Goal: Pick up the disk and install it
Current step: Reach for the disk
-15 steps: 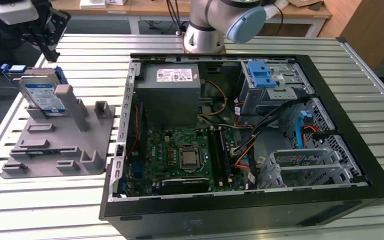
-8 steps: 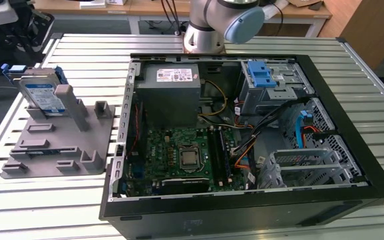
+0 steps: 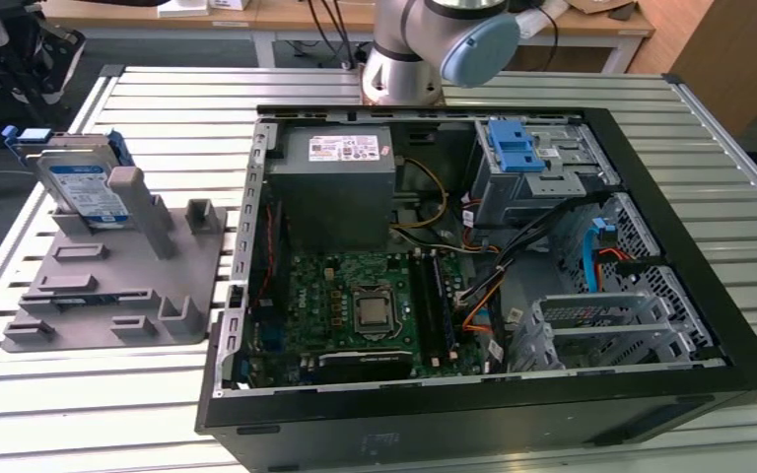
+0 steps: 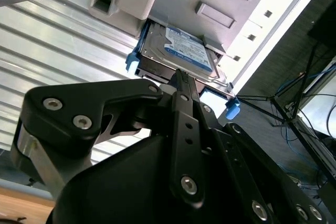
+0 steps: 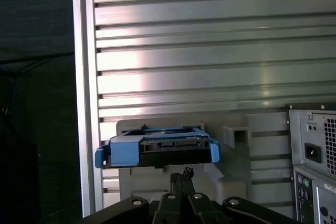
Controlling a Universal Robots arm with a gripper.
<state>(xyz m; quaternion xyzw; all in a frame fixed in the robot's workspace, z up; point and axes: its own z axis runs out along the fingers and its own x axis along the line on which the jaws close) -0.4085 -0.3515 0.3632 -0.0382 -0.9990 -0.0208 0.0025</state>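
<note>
**Pick approach: gripper closed and empty, disk seated in its holder**

The disk stands on edge in the grey holder on the slatted table, at the exterior view's left, apart from the open computer case. In both wrist views the gripper hangs near the disk's connector edge, fingertips pressed together, holding nothing. As judged here, a sound grasp requires fingers spread past the disk's thickness, centred between the blue rails and square to the edge.
</note>
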